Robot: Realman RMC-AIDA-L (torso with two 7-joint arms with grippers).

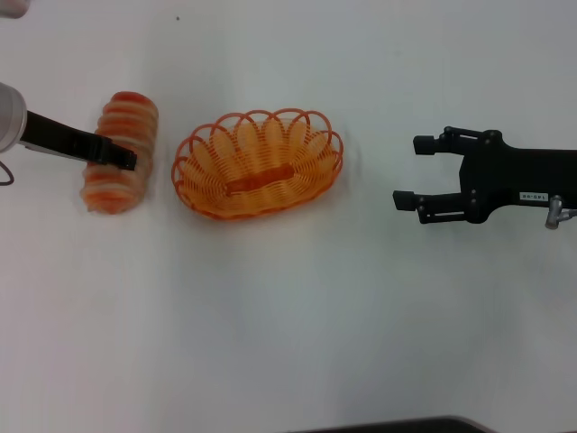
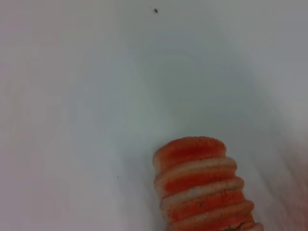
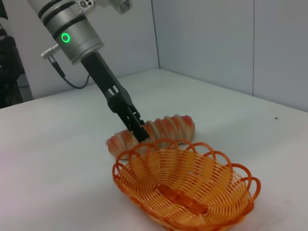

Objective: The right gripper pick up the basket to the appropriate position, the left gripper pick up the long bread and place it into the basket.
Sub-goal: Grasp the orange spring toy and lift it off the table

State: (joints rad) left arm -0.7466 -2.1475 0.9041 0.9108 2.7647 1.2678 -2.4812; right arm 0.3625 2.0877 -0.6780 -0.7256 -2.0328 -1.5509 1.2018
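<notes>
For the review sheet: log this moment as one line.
left gripper: down at long bread | right gripper: open, clear of basket | basket: empty

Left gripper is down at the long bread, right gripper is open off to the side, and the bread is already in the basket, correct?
Not quite: the head view shows the long bread lying on the table beside the basket, not in it. The left gripper is at the bread, and the right gripper is open off to the side.

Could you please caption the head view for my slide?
Left gripper at the long bread beside the empty basket; right gripper open, apart.
</notes>
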